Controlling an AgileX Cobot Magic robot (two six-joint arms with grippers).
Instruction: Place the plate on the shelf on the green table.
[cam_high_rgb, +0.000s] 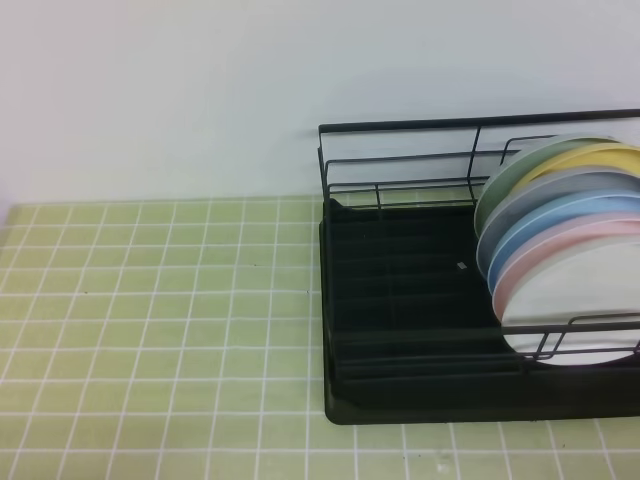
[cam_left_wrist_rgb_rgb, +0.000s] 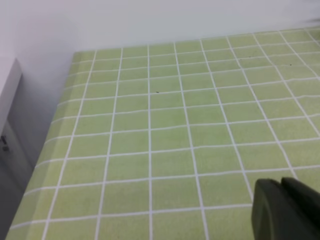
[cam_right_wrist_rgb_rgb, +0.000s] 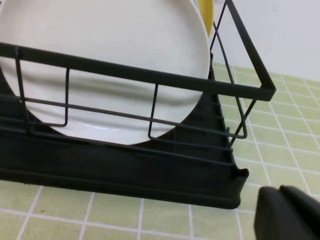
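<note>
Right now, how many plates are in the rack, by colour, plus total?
White plate: 1
Pink plate: 1
Light blue plate: 1
Grey plate: 1
Yellow plate: 1
Pale green plate: 1
Total: 6, all standing in the black rack.

White plate (cam_right_wrist_rgb_rgb: 105, 55) upright in black shelf (cam_right_wrist_rgb_rgb: 150, 80); front slot

Plate (cam_right_wrist_rgb_rgb: 107, 50): white, smooth, soft sheen, looks ceramic.
Rack (cam_high_rgb: 400, 290): thin black metal rods, matt coating; ribbed black tray base, dull plastic look.
Table (cam_left_wrist_rgb_rgb: 170, 145): small yellow-green tiles, smooth, faintly glossy, white grout lines.
Gripper (cam_right_wrist_rgb_rgb: 287, 215): dark matt plastic.
</note>
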